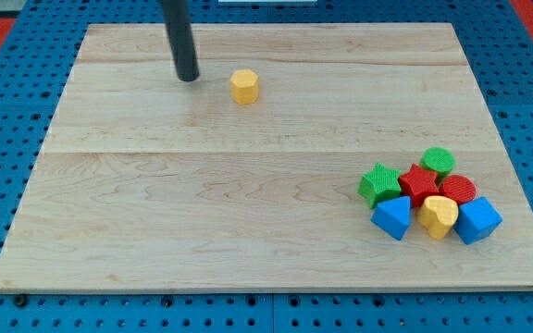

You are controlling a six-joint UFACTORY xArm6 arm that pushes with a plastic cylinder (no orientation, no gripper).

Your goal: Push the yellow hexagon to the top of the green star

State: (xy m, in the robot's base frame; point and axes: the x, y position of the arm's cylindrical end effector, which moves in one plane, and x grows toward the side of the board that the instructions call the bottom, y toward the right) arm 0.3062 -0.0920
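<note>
My tip (187, 78) sits on the surface (202, 213), just left of the yellow hexagon (244, 86), not touching. No gripper here, just a bare rod. You'll find the hexagon light and hard, likely to slide easily; push its upper-left face. Green star (380, 184) is far lower right.

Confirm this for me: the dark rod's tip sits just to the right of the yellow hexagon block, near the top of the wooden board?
Not quite. In the camera view my tip sits just to the left of the yellow hexagon block, not right. Both are near the top of the wooden board.
</note>
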